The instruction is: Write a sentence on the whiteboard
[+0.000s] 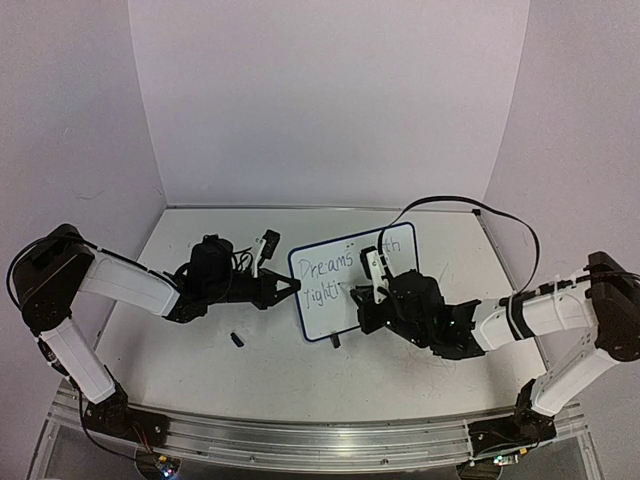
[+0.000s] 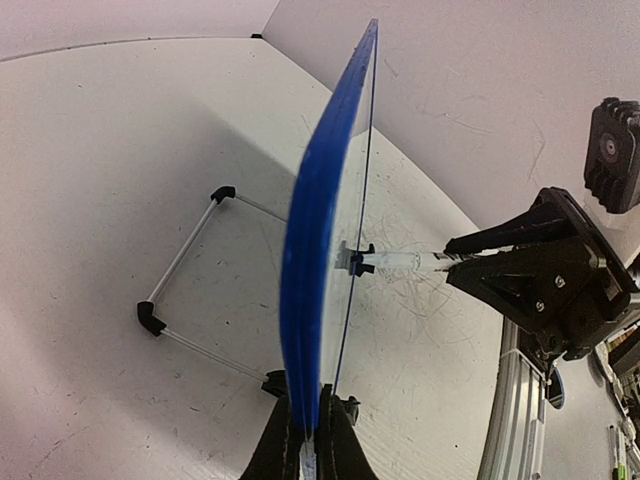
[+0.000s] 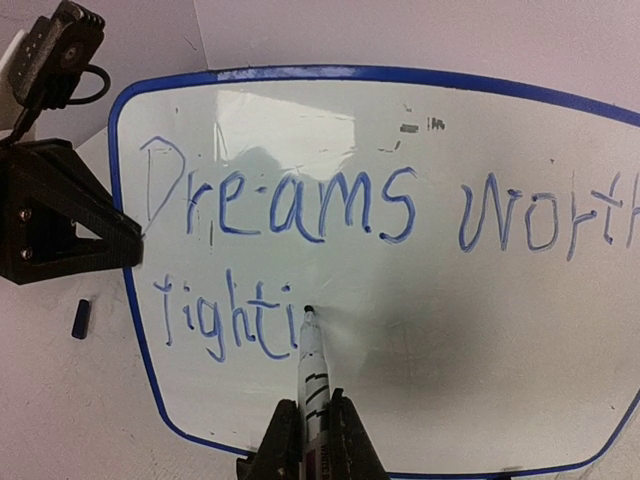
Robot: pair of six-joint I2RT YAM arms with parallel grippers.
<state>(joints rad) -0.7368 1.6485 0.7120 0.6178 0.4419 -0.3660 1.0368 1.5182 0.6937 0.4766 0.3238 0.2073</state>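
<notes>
The whiteboard [image 1: 325,318] stands upright mid-table on its feet, dark blue rim all round. My left gripper [image 1: 291,288] is shut on its left edge; the left wrist view shows that blue rim [image 2: 315,250] edge-on, pinched between the fingers of my left gripper [image 2: 310,440]. The sentence [image 3: 300,205] on the whiteboard [image 3: 480,340] reads "Dreams worth" above and "fighti" below, in blue. My right gripper [image 3: 318,445] is shut on a white marker [image 3: 315,375], whose dark tip touches the board just right of the last "i". From above, my right gripper [image 1: 372,305] is in front of the board's right half.
A small dark marker cap [image 1: 237,340] lies on the table left of the board, in front of my left arm. The board's wire stand [image 2: 190,250] reaches out behind it. A black cable [image 1: 500,215] loops over the right rear. Walls close the table's back and sides.
</notes>
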